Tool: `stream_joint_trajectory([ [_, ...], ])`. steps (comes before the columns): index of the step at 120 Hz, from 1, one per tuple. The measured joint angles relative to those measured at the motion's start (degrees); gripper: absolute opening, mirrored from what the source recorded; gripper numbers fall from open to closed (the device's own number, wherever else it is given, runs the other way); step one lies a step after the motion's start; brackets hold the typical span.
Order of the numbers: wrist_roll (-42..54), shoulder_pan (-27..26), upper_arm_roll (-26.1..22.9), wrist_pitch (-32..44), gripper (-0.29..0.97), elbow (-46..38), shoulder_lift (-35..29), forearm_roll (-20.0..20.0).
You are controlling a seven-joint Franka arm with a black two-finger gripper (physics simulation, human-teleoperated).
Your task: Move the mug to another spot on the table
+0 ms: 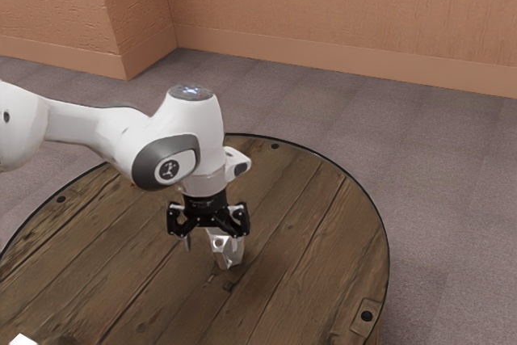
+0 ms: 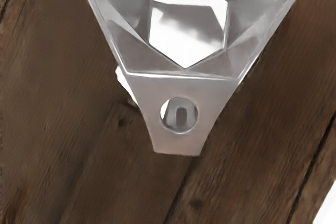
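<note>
Gripping shut, the black tool (image 1: 209, 241) holds a faceted grey mug (image 1: 226, 253) above dark wooden planks (image 1: 311, 232).

light: soft and even everywhere, maybe coming from above | shadows: a small faint one is lying on the table (image 1: 323, 228) under the mug (image 1: 225, 250) | glare: the mug is shining white inside
</note>
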Motion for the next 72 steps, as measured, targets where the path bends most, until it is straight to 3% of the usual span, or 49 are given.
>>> stream_joint_trajectory([
  [72,-0.40,1.77,0.11,8.33,0.66,-0.06,5.29,0.63],
])
